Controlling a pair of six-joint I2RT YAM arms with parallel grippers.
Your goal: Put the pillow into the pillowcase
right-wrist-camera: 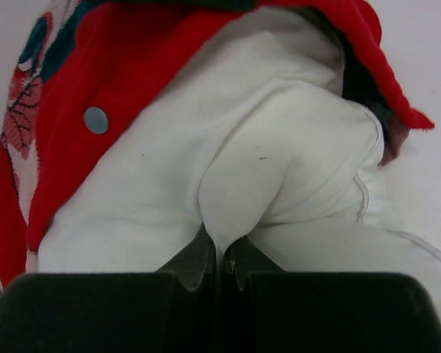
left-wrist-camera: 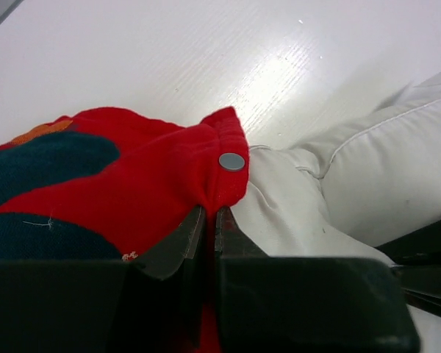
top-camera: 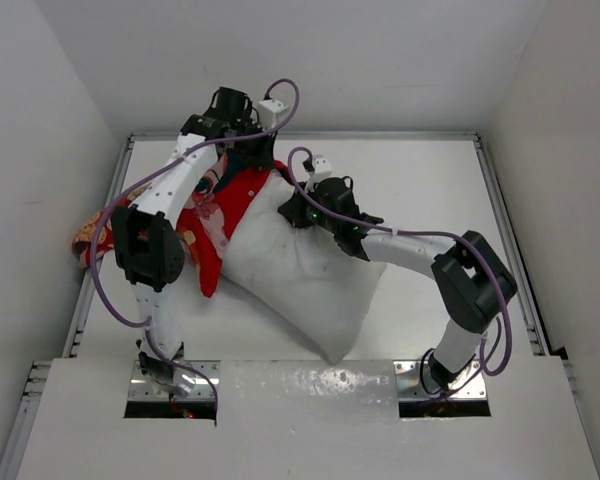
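Now pillowcase point(left-wrist-camera: 132, 176) hem pinched by left gripper point(left-wrist-camera: 209, 220), pillow point(right-wrist-camera: 279, 147) fold by right gripper point(right-wrist-camera: 219, 246); hem best held taut during push.

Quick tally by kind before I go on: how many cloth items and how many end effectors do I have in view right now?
White pillow: 1
Red printed pillowcase: 1
End effectors: 2 (left end effector shut on the pillowcase, right end effector shut on the pillow)
Total: 4
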